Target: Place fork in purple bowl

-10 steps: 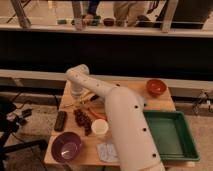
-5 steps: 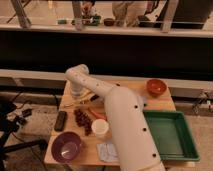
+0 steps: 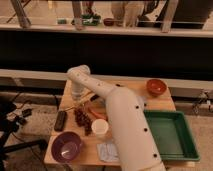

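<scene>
My white arm (image 3: 125,120) rises from the bottom of the view and reaches back across a wooden desk (image 3: 131,90), bending at an elbow near the far left corner and pointing down. My gripper (image 3: 77,104) sits low over the left part of the desk, just above the surface, and its jaws are drawn together. What lies between them is too small to make out, so I cannot tell whether they hold the fork; a thin pale object lies at an angle right by them. The purple bowl (image 3: 66,147), round with a paler inside, stands at the near left corner of the desk, well apart from my gripper. A white cup (image 3: 100,127) stands beside it to the right. Between them and my gripper lies a dark reddish cluster (image 3: 83,120). A dark flat bar (image 3: 60,120) lies near the left edge. An orange-red bowl (image 3: 156,86) sits at the far right corner. A green tray (image 3: 173,135) rests at the right side.
</scene>
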Robot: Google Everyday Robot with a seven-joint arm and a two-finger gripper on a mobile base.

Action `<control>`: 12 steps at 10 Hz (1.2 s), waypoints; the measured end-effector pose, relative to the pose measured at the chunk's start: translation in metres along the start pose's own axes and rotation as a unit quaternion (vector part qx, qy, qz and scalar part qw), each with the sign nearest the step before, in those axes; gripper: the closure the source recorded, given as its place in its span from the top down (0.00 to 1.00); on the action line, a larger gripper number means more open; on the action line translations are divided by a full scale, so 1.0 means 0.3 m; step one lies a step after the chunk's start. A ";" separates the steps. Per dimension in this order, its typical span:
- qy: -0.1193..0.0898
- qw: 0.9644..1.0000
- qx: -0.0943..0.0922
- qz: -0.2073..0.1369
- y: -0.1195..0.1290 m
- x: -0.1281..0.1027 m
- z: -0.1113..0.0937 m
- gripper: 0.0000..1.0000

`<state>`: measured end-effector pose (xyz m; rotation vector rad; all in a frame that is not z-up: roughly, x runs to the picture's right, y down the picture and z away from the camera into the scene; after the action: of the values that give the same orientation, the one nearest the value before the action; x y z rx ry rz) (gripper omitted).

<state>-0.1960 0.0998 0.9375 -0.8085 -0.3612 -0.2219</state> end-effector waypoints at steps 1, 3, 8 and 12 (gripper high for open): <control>0.001 1.000 0.001 -0.004 0.005 -0.006 -0.004 0.10; 0.000 1.000 0.015 -0.008 0.000 -0.024 -0.025 0.10; -0.001 0.998 0.067 -0.013 -0.015 -0.054 -0.136 0.10; -0.001 0.993 0.119 -0.017 0.004 -0.078 -0.308 0.10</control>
<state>-0.1959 0.0337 0.8687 -0.5671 -0.3951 -0.2056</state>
